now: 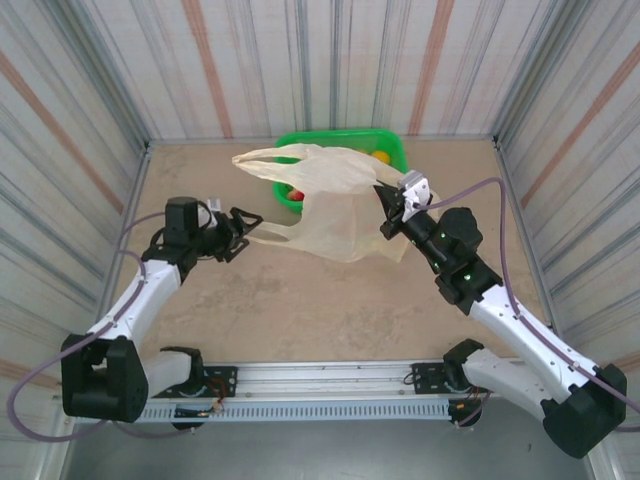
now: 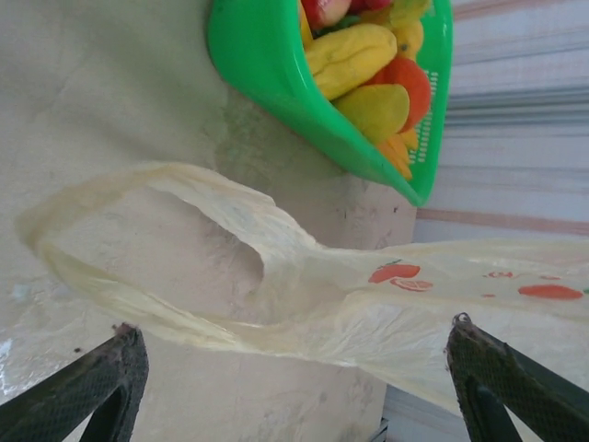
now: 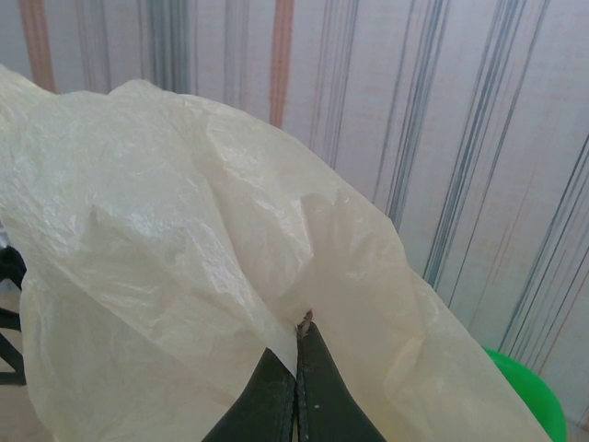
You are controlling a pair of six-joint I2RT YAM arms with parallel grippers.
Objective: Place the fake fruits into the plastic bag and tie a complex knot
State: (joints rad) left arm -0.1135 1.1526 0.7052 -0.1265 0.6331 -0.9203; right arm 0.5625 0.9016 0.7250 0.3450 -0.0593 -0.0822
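Note:
My right gripper [image 1: 392, 216] is shut on the plastic bag [image 1: 335, 215] and holds it up off the table. The right wrist view shows the closed tips [image 3: 298, 354] pinching the cream film [image 3: 166, 258]. To the bag's left, my left gripper [image 1: 241, 232] is open. In the left wrist view its fingers [image 2: 92, 391] stand wide apart, and the bag's lower edge [image 2: 350, 308] and one handle loop [image 2: 110, 193] stretch between and ahead of them without being gripped. The fake fruits [image 2: 363, 64] lie in the green basket [image 2: 267, 74]; a red one [image 1: 293, 195] peeks out beside the bag.
The green basket [image 1: 340, 145] sits against the back wall, partly behind the raised bag. Striped walls close in the table on three sides. Bare sandy tabletop [image 1: 320, 310] lies between the arms and the bag.

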